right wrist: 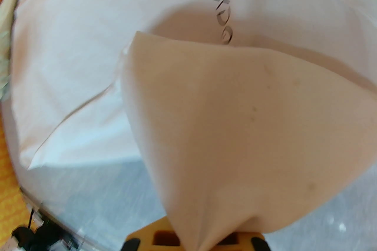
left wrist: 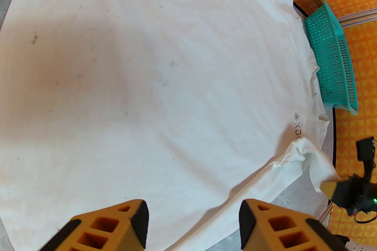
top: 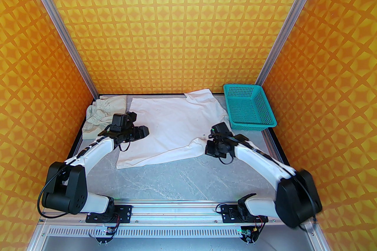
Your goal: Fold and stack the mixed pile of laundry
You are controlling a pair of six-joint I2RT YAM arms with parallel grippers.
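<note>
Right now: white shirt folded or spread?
Mostly spread. The white shirt lies flat on the table; only one sleeve end is lifted, pinched in the right gripper.

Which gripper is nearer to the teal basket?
Right. The right gripper, clamping the white shirt's sleeve, sits just off the teal basket's near-left corner; the left gripper hovers over the shirt's opposite side.

Light shining bright, even, from above | soft shadow lying on shirt (left wrist: 67, 61) in left wrist view | 2 wrist views bowing at edges | right wrist view blurring, worst up close
</note>
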